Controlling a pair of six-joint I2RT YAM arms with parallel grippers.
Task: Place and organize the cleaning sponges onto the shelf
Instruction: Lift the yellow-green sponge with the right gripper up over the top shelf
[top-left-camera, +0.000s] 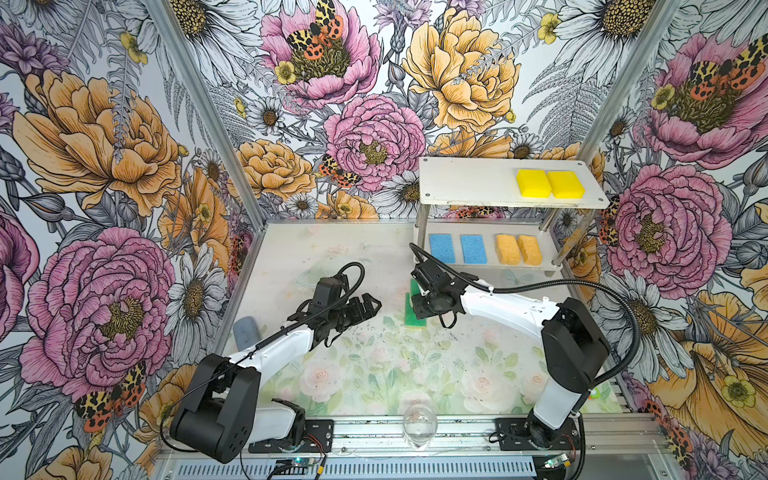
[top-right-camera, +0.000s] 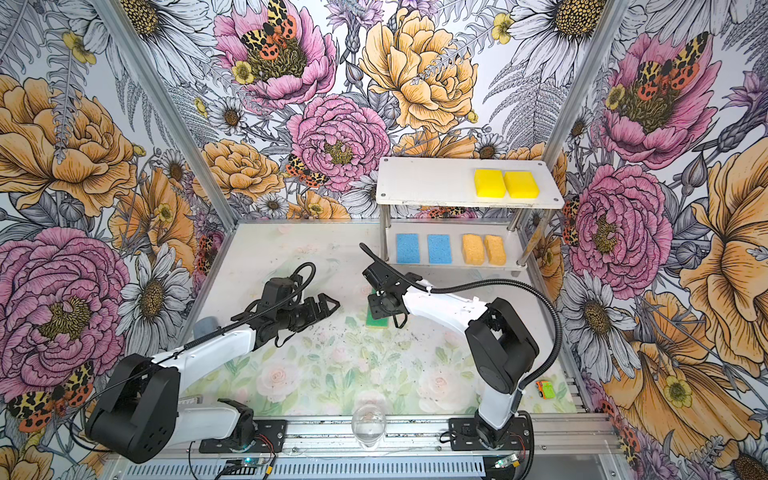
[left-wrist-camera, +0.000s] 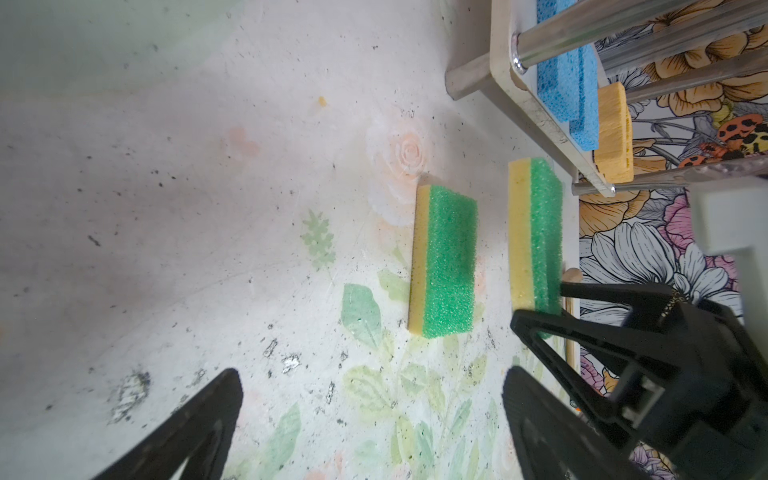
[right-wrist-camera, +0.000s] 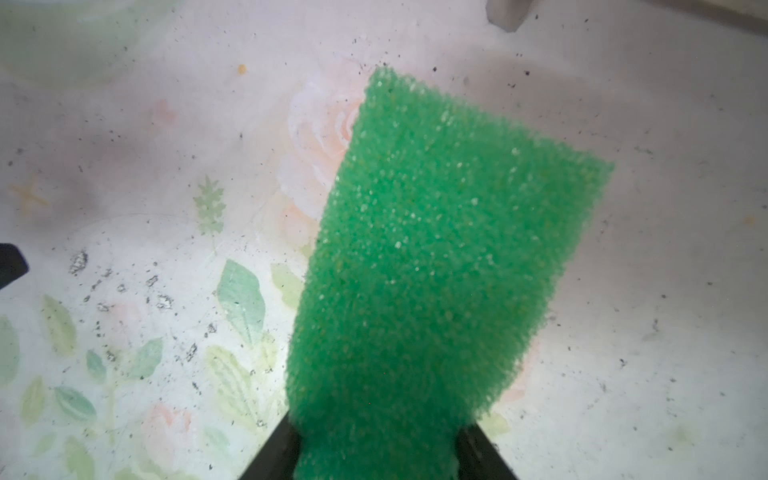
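- The right gripper (left-wrist-camera: 540, 309) has its jaws pinched narrow on one end of a green-topped sponge (left-wrist-camera: 534, 232), near the lower board of the shelf (top-left-camera: 465, 183).
- A second green-topped sponge (top-left-camera: 415, 322) lies flat on the table (top-left-camera: 374, 365), just beside the held one.
- The left gripper (top-left-camera: 374, 304) hovers nearby, jaws wide, holding nothing.
- The lower board carries two blue sponges (top-left-camera: 442, 248) and two orange sponges (top-left-camera: 508, 249).
- The top board carries two yellow sponges (top-left-camera: 534, 183), side by side and touching.
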